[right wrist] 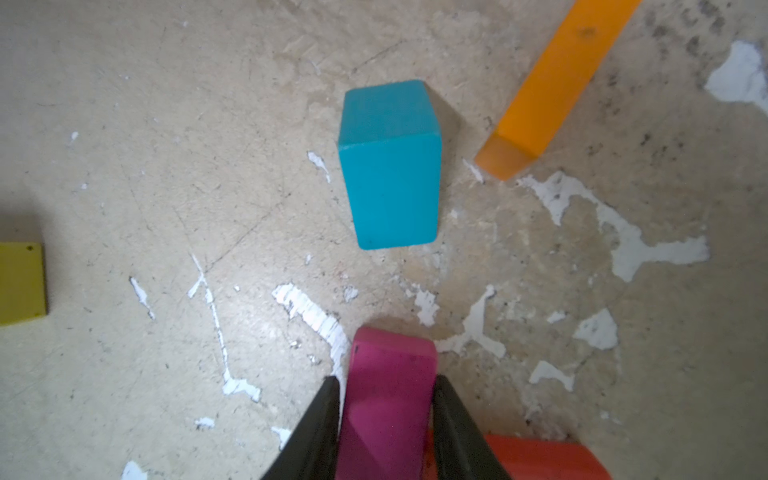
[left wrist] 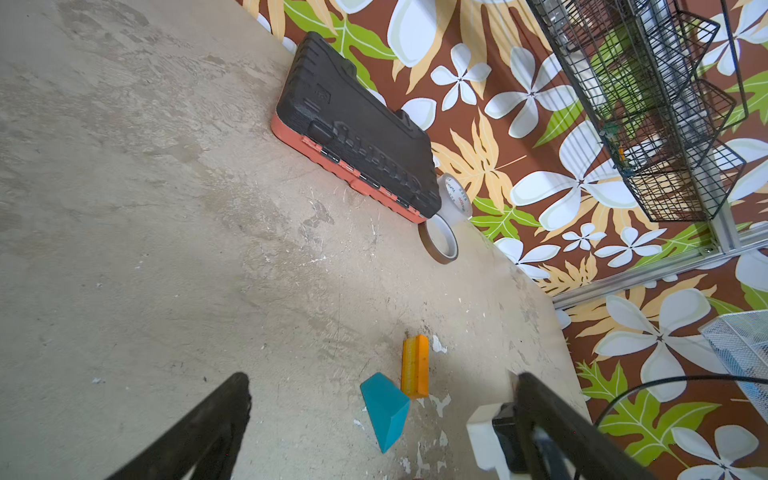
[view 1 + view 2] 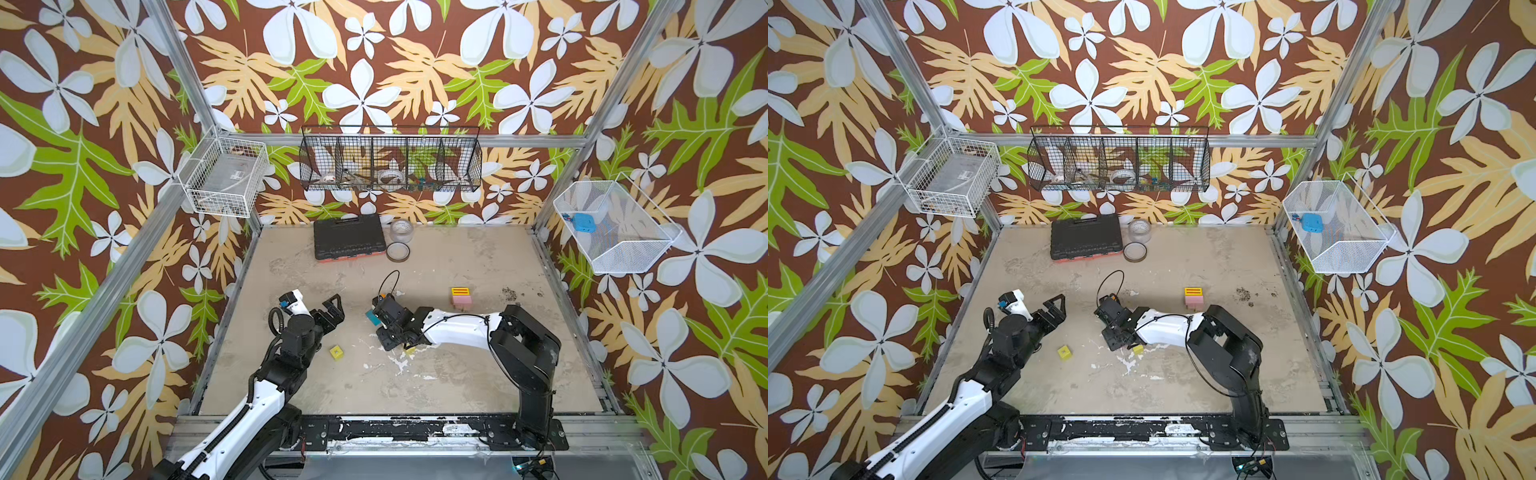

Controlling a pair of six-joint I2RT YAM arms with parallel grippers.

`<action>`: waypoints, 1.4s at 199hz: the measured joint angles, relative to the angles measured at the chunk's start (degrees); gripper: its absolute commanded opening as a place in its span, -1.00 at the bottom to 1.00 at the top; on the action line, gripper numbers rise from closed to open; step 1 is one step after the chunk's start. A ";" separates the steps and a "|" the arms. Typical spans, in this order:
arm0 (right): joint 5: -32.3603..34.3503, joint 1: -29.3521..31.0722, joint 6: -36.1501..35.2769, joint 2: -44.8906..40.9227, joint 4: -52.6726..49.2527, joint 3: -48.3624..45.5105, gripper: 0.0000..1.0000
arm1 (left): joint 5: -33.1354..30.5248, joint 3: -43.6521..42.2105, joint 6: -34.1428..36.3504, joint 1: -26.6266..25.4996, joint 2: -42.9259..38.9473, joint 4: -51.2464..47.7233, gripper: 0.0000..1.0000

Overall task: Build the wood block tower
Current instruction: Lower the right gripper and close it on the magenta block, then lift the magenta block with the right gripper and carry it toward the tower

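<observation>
The wood block tower (image 3: 461, 297) (image 3: 1196, 297) is a pink block with a yellow striped block on top, right of centre. In the right wrist view my right gripper (image 1: 386, 380) is part open around a magenta block (image 1: 392, 357), one finger on each side, low over the table. A red block (image 1: 540, 457) lies beside it. Ahead lie the teal wedge (image 1: 390, 166) (image 2: 384, 409) (image 3: 371, 318) and an orange plank (image 1: 557, 83) (image 2: 415, 365). My left gripper (image 3: 337, 309) (image 2: 382, 376) stands open and holds nothing, left of the wedge. A yellow cube (image 3: 336, 352) (image 3: 1064, 352) lies near it.
A black tool case (image 3: 348, 239) lies at the back with a clear tape roll (image 3: 402, 230) and a brown tape roll (image 3: 398, 251) beside it. Another yellow block (image 3: 1137, 350) peeks out under the right arm. Wire baskets (image 3: 390, 164) hang on the walls.
</observation>
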 measured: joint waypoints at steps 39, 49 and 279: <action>0.37 0.83 0.15 0.70 -0.42 0.42 -0.16 | 0.02 0.02 0.00 0.00 -0.07 -0.04 1.00; 0.79 1.14 0.15 0.79 -0.70 0.42 -0.16 | 0.00 0.02 0.00 0.00 -0.13 -0.07 1.00; 10.12 1.73 1.27 -15.37 -1.25 -5.51 -0.87 | 0.44 0.15 0.09 0.00 -1.20 -0.20 1.00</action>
